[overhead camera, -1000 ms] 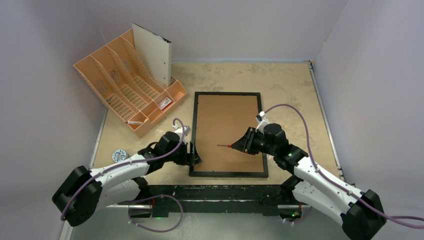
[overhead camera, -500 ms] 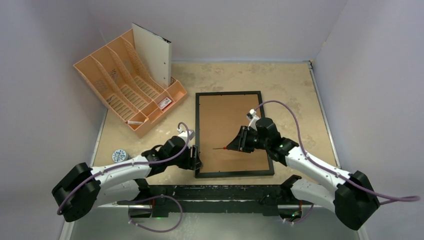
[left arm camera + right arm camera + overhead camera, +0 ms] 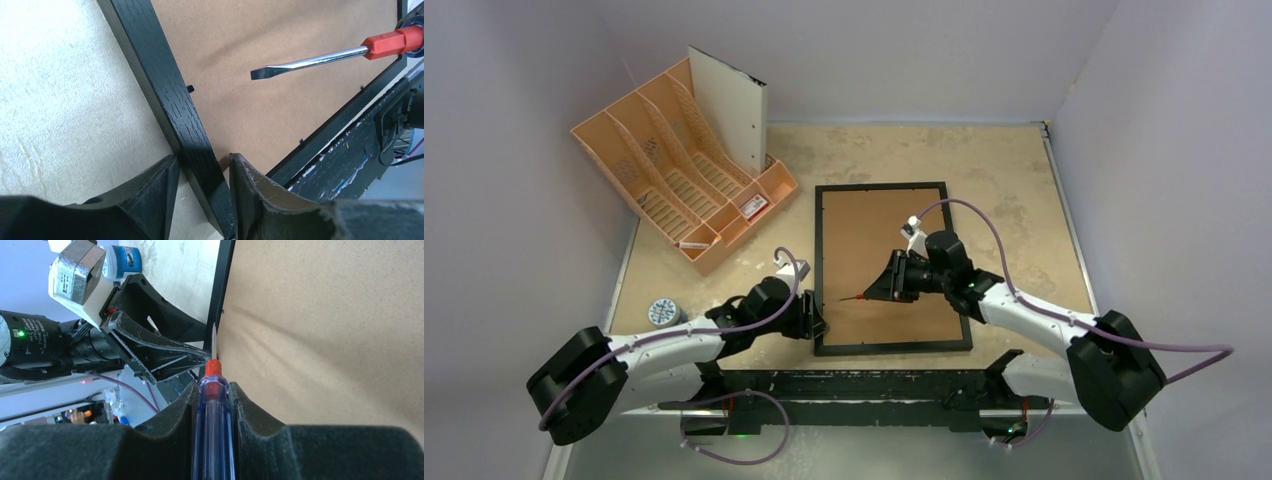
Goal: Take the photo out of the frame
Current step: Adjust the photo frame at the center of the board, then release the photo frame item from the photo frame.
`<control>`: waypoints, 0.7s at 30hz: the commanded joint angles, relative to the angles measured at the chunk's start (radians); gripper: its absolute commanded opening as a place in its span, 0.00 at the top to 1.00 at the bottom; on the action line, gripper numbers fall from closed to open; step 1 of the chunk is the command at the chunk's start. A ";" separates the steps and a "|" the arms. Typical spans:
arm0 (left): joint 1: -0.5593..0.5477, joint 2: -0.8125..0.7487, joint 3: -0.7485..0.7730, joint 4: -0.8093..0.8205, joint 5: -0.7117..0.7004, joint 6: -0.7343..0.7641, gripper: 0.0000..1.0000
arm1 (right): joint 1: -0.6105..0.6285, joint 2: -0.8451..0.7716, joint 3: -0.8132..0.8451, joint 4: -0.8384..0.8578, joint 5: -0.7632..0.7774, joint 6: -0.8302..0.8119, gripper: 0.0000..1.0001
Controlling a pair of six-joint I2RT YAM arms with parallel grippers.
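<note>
Since the frame (image 3: 818,240) is lying face down, photo unseen under its brown backing (image 3: 874,235), I am pinching its left rail with my left gripper (image 3: 200,172) to steady it; my right gripper (image 3: 212,390), clamped on a screwdriver (image 3: 307,61), is pointing the blade toward an edge tab (image 3: 190,88).

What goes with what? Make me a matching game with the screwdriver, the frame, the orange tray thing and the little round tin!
Things:
1. screwdriver
2. frame
3. orange organiser
4. round tin

Places:
A. far left corner of the table
B. held in the right gripper
C. near side, by the table's left edge
D. lying flat in the middle, brown back up

Pairs: 1-B, 2-D, 3-A, 4-C
</note>
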 commanded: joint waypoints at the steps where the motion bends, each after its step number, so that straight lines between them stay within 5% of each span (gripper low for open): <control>1: -0.005 0.033 -0.038 -0.056 -0.037 0.004 0.58 | 0.004 0.030 0.024 0.088 -0.049 0.009 1.00; 21: -0.004 -0.004 -0.056 -0.113 -0.054 0.024 0.73 | 0.004 0.186 0.005 0.203 -0.083 -0.052 1.00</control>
